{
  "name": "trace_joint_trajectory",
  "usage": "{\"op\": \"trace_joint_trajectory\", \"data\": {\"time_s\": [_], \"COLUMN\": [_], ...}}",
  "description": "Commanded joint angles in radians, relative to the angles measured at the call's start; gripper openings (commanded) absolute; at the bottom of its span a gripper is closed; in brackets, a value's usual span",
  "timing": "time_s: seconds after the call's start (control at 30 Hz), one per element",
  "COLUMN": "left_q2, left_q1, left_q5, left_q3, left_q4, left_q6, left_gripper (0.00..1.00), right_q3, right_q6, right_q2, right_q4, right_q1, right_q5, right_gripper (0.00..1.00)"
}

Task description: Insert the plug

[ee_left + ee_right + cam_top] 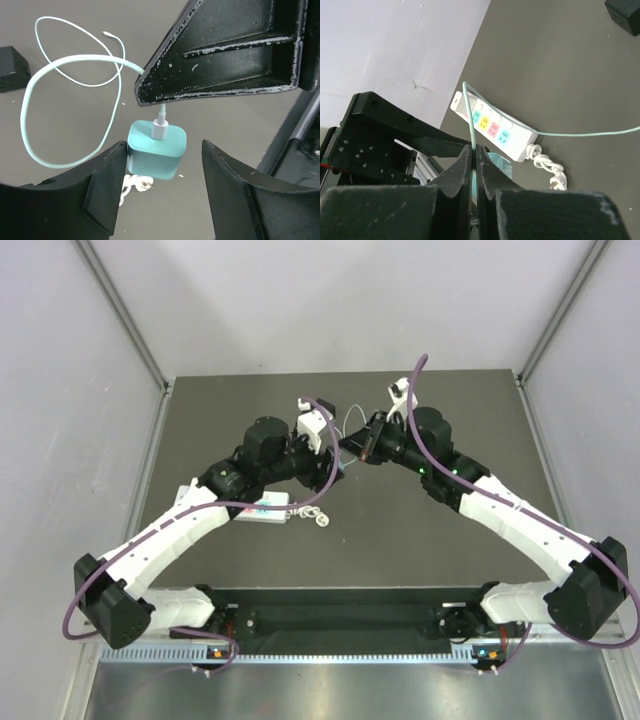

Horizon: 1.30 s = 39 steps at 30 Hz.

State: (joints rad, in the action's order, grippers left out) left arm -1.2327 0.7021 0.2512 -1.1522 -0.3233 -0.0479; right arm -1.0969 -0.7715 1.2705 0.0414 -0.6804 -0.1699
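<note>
The strip lies near left on the table, well apart from the plug. Farther in, the plug dangles in the air by its cable, which the right gripper pinches, jaws pressed together. The left gripper straddles the plug, jaws spread. If you close unevenly, you likely knock it swinging or grab it skewed. The cable's slack beyond could snag.

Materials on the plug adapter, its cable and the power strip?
The plug adapter looks like moulded hard plastic, pale teal, satin, with rounded edges. Its cable looks like a soft rubbery or PVC sheath: it curves in loose loops. The power strip looks like glossy white rigid plastic, sockets coloured.
</note>
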Motion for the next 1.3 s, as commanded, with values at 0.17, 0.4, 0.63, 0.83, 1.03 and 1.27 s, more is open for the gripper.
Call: {"op": "trace_joint_trajectory", "data": {"time_s": [0.17,0.4,0.63,0.83,1.03,1.27], "left_q2": [-0.017,-0.037,-0.040,-0.062,0.033,0.036], "left_q1": [0.014,0.014,0.014,0.013,-0.004,-0.150], "left_q5": [-0.035,-0.004,0.075,0.054,-0.151,-0.225], "left_q3": [-0.049,-0.064,-0.072,-0.055,0.095,0.105], "left_q4": [-0.007,-0.054,-0.042,-0.054,0.098,0.106], "left_q6": [0.092,0.138,0.138,0.070,0.002,-0.125], "left_gripper": [0.66,0.57,0.01,0.00,0.00,0.00], "right_q3": [-0.001,0.006,-0.018,0.012,0.002,0.100], "right_q6": [-0.029,-0.032,0.029,0.061,0.087,0.058], "right_q2": [-0.028,-0.010,0.010,-0.026,-0.085,-0.178], "right_q4": [-0.060,-0.089,-0.054,-0.081,-0.044,-0.072], "right_q1": [-0.024,-0.028,-0.028,-0.027,-0.015,-0.007], "right_q5": [-0.025,-0.049,-0.095,-0.126,-0.053,0.016], "right_gripper": [0.00,0.00,0.00,0.32,0.73,0.90]}}
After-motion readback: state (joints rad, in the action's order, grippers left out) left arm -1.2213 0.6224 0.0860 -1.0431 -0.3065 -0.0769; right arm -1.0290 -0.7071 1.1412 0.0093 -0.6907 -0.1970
